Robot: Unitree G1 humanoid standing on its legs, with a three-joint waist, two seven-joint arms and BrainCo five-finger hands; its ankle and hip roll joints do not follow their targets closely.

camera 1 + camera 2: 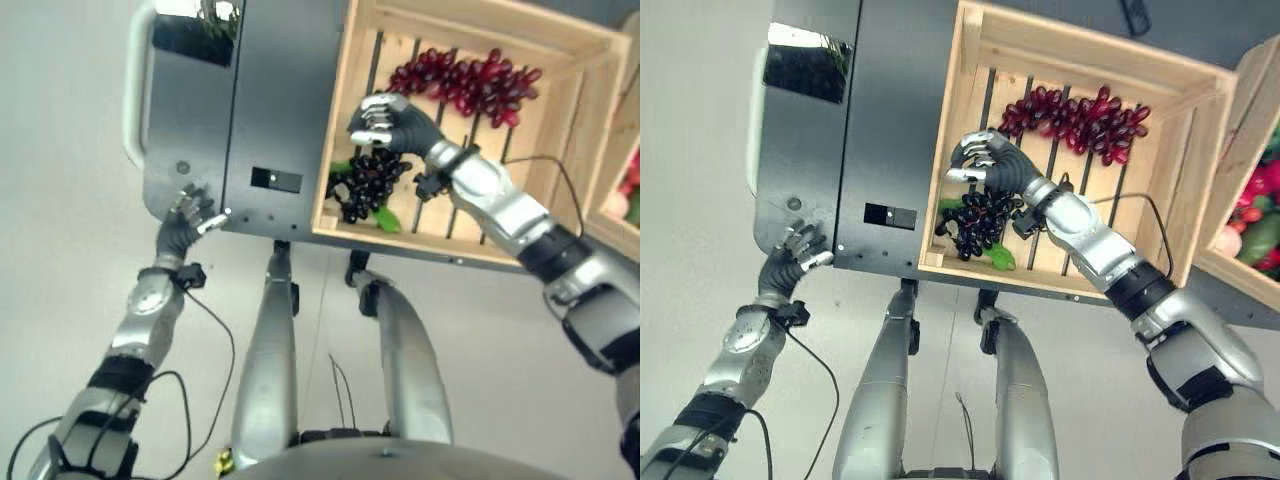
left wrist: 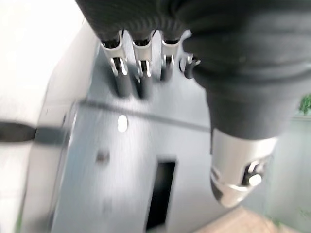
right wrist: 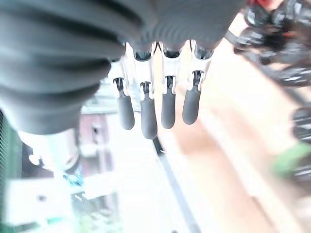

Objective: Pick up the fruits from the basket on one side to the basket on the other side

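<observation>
A wooden crate (image 1: 343, 130) stands on a dark grey table (image 1: 280, 100). In it lie a bunch of red grapes (image 1: 465, 82) at the far side and a bunch of black grapes (image 1: 368, 182) with green leaves at the near left corner. My right hand (image 1: 395, 122) hovers just above the black grapes, and its fingers (image 3: 146, 116) hang loose with nothing between them. The black grapes (image 3: 282, 39) lie beside those fingers. My left hand (image 1: 185, 225) hovers open over the table's near left corner, its fingers (image 2: 121, 77) clear of the grey top.
A second wooden crate (image 1: 1240, 130) stands at the right, touching the first, with red and green fruit (image 1: 1255, 225) inside. A white rounded bar (image 1: 135, 90) runs along the table's left edge. Pale floor lies in front of the table.
</observation>
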